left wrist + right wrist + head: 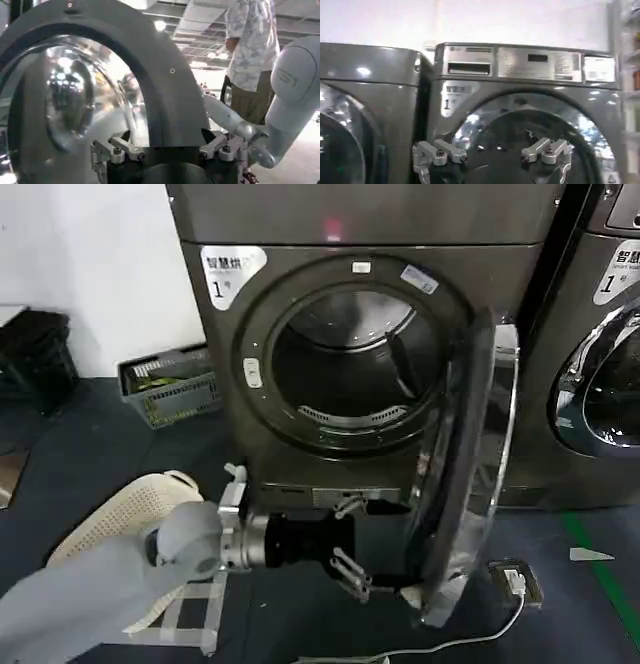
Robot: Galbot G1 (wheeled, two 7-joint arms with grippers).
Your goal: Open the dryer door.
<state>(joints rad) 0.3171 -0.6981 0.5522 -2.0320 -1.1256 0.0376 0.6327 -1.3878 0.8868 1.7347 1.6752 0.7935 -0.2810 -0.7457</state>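
- The dryer door [470,474] is standing swung well out from the drum opening [350,359], hinged on the opening's right.
- The left gripper [372,572], fingers spread, is reaching the door's lower edge, gripping nothing.
- The door is looking heavy, rigid and slick; pushing its grey inner rim seems safest.

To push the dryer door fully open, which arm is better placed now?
Probably the left. The left gripper is already at the lower edge of the half-open dryer door, fingers spread around its rim. The right gripper is away from it.
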